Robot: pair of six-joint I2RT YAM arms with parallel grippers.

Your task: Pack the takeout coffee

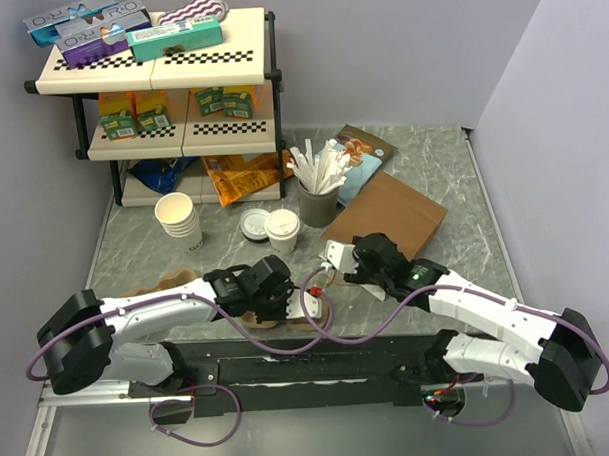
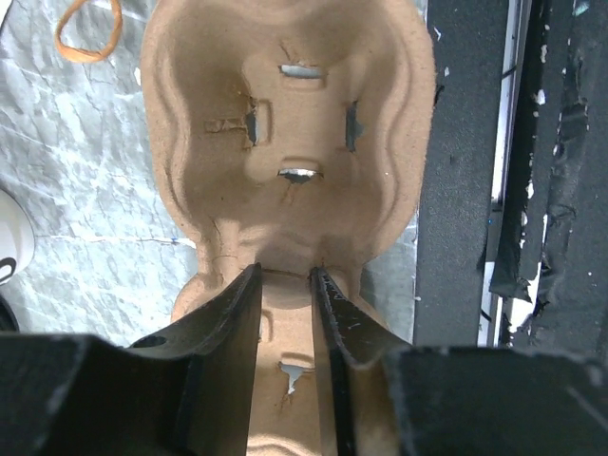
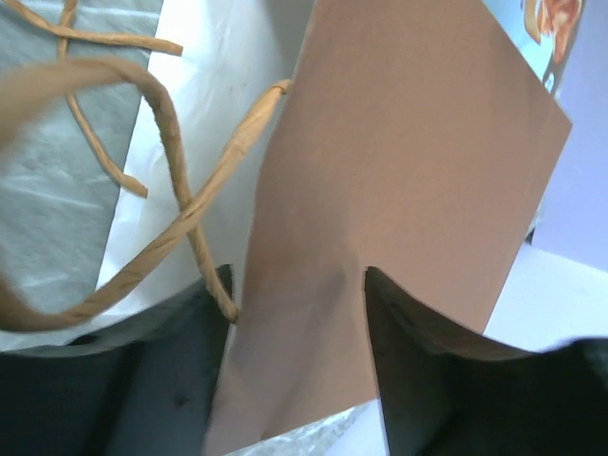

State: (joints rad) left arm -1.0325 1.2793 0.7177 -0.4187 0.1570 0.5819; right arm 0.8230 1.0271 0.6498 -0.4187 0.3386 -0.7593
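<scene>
The takeout coffee (image 1: 282,229), a small off-white cup with a white sip lid, stands upright mid-table, apart from both grippers. My left gripper (image 1: 284,289) lies low near the front, over a brown pulp cup carrier (image 2: 285,123). In the left wrist view its fingers (image 2: 285,271) stand close together, pinching the carrier's middle ridge. My right gripper (image 1: 336,259) is at the near end of a flat brown paper bag (image 1: 394,217). Seen from the right wrist, its jaws (image 3: 297,273) are wide apart with the bag panel (image 3: 399,161) between them. A twisted paper handle (image 3: 171,123) touches the left finger.
A dark holder of white sticks (image 1: 318,192) stands behind the coffee. Loose lids on a dark base (image 1: 252,225) sit left of it, and a stack of lidless cups (image 1: 177,217) farther left. A three-tier shelf (image 1: 159,83) fills the back left. A twisted paper handle (image 2: 87,28) lies by the carrier.
</scene>
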